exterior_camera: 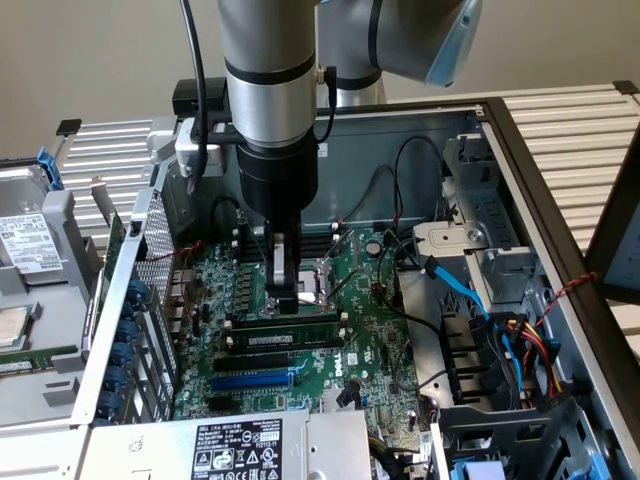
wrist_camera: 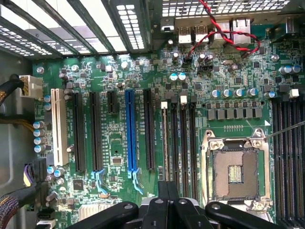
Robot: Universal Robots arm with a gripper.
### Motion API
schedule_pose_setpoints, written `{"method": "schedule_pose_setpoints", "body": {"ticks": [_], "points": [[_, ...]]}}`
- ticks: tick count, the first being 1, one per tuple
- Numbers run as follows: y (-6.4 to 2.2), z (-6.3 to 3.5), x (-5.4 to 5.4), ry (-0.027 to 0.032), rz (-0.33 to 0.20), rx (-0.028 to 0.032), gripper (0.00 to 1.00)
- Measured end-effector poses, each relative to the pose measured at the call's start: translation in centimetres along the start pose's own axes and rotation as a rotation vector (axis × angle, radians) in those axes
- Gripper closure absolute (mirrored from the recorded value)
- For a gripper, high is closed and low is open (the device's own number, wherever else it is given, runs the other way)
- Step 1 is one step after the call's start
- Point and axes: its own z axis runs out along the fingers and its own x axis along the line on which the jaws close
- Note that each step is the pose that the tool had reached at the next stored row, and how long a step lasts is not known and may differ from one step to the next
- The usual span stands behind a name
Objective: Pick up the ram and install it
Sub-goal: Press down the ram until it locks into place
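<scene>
Looked like the install step, not the pick-up: the ram point(exterior_camera: 300, 338) was already stood on edge in its slot on the board point(exterior_camera: 375, 330), one black slot over from the blue slot point(exterior_camera: 250, 381) and just beside the empty CPU socket point(exterior_camera: 318, 280). Nothing was being carried. The fingers point(wrist_camera: 159, 200) were shut tight together with nothing between them, and the gripper point(exterior_camera: 287, 298) was parked right above the middle of the stick's top edge. In the wrist view the stick point(wrist_camera: 166, 143) was seen edge-on as a thin line running straight out from the closed tips, so the two were lined up nicely. Whether the tips were actually touching the edge couldn't be made out; they were at least just above it. Judging by that, a seating push was in hand, and that calls for straight-down pressure kept centred so the stick isn't tipped, until the white end clips point(wrist_camera: 164, 104) are latched
</scene>
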Motion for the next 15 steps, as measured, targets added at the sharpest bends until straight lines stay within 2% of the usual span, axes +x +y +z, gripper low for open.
{"method": "schedule_pose_setpoints", "body": {"ticks": [15], "points": [[-0.01, 0.00, 0.00, 0.0010, 0.191, -0.0058, 0.89]]}}
